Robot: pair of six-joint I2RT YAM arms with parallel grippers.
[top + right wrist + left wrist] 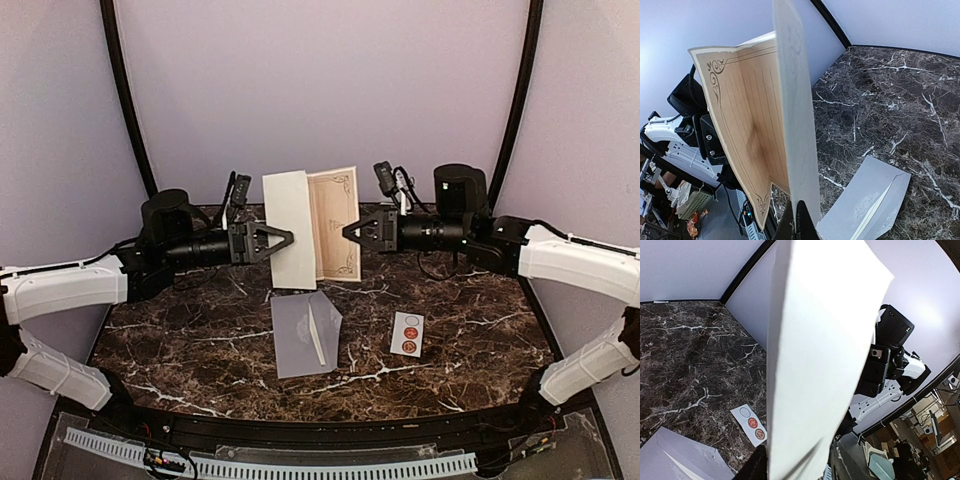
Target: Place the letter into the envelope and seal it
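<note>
1. The letter [300, 230] is held upright in the air over the back of the worktop [470, 310]. It is half folded along a vertical crease, with a white panel towards the left arm and a tan, lined panel with scroll corners towards the right arm.
2. The right pincer [350, 232] is clamped together on the letter's edge on its own side. Its wrist view shows the tips pinched onto the sheet.
3. The left pincer [285, 240] has its jaws apart on either side of the white panel. I judge that it grips nothing and the right grip alone carries the sheet.
4. The step in hand looks like finishing the fold. The right grip should stay firm while the two panels are brought flat together along the crease. The left pincer should either re-pinch the doubled sheet or draw straight back without dragging the panel.
5. The envelope [300, 335] lies flat on the worktop between the arms, nearer their bases and well apart from the letter. Its pointed flap is open towards the right. It is loose and will probably slide when the letter is fed in, so one pincer should pin it down.
6. A white sticker strip [407, 333] with round seals lies near the envelope's flap side, where a low sweep could knock it.
7. The two pincers face each other closely across the sheet, so any inward move risks the tips meeting.
</note>
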